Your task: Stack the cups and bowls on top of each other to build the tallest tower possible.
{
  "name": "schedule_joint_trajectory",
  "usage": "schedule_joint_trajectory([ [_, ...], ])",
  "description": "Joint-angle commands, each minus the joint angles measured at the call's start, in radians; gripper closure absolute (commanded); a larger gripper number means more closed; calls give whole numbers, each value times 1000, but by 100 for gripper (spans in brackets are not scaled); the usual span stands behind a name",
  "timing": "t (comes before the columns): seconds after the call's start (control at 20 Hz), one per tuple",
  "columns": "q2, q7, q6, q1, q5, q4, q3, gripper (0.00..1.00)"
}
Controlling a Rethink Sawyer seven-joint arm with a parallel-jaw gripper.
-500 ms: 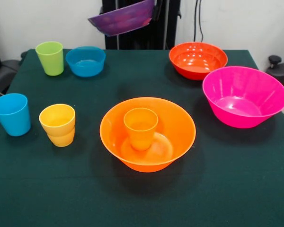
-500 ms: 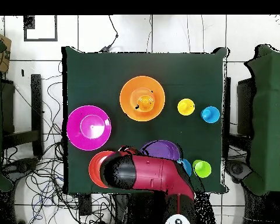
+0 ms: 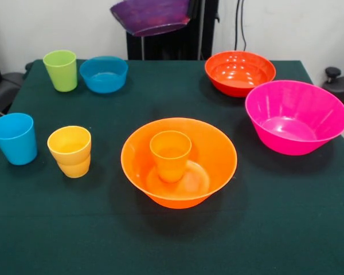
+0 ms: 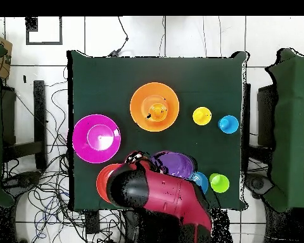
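My gripper (image 3: 189, 10) is shut on the rim of a purple bowl (image 3: 151, 16) and holds it tilted, high above the table's far edge. From overhead the bowl (image 4: 177, 163) shows beside my red arm. The wide orange bowl (image 3: 215, 143) sits mid-table with the small orange cup (image 3: 171, 154) upright inside it. The yellow cup (image 3: 70, 150) and blue cup (image 3: 14, 138) stand at the left. The lime green cup (image 3: 61, 70) and small blue bowl (image 3: 104, 74) are at the far left. Only one purple bowl shows.
The red-orange bowl (image 3: 239, 71) sits at the far right, with the wide pink bowl (image 3: 295, 117) nearer on the right. In the overhead view my arm (image 4: 154, 193) covers part of the red-orange bowl (image 4: 102, 180). Cables lie on the floor around the table.
The purple bowl has risen a little in the gripper and tilts less steeply. In the overhead view the arm has swung slightly. Nothing on the table has moved.
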Motion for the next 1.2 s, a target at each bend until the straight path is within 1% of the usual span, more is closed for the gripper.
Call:
schedule_joint_trajectory([
  [0.05,110,289,159,52,65,-202,-57,100],
  [0.25,176,302,240,63,43,-317,-80,100],
  [0.35,225,299,293,63,22,-382,-82,100],
  [0.4,262,308,335,71,9,-424,-90,100],
  [0.45,280,308,347,72,3,-443,-92,100],
  [0.6,349,300,438,69,0,-537,-83,100],
  [0.75,384,316,502,71,13,-579,-87,100],
  [0.8,396,341,516,73,30,-583,-88,100],
  [0.95,409,370,463,75,63,-566,-84,100],
  [1.05,412,370,464,77,72,-565,-85,100],
  [1.2,425,366,511,81,85,-577,-88,100],
])
